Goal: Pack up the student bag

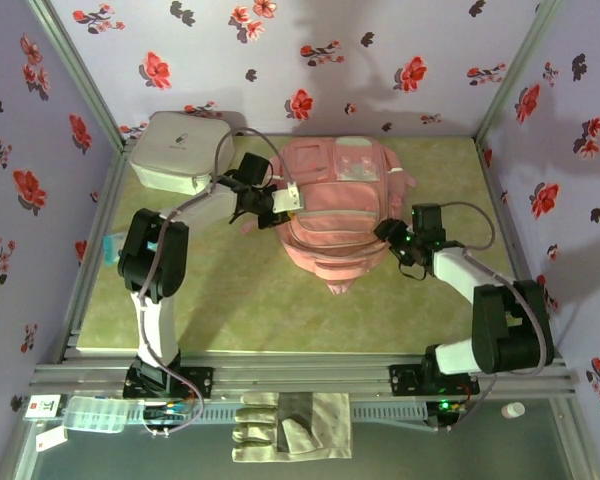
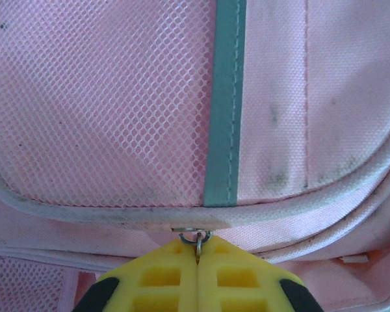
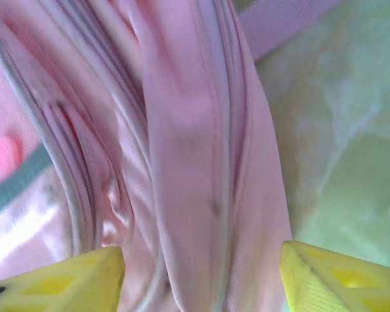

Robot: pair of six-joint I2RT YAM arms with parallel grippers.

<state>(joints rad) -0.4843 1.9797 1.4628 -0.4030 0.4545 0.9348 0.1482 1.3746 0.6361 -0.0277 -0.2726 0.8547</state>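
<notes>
The student bag [image 1: 335, 215], a soft pink backpack, lies flat in the middle of the green mat. My left gripper [image 1: 280, 205] is at its left edge. In the left wrist view its yellow fingers [image 2: 149, 279] are shut on the small metal zip pull ring [image 2: 200, 239], just under a mesh pocket [image 2: 104, 97] with a teal stripe [image 2: 224, 97]. My right gripper [image 1: 385, 235] is at the bag's right side. It stands open, with its fingertips [image 3: 71, 279] on either side of a raised fold of pink fabric [image 3: 195, 162], not pinching it.
A white-grey zip case [image 1: 180, 150] sits at the back left, close behind the left arm. Folded gloves [image 1: 290, 425], a clear plastic box [image 1: 90, 415] and a small white bottle [image 1: 513, 409] lie on the near shelf. Flowered walls close in three sides.
</notes>
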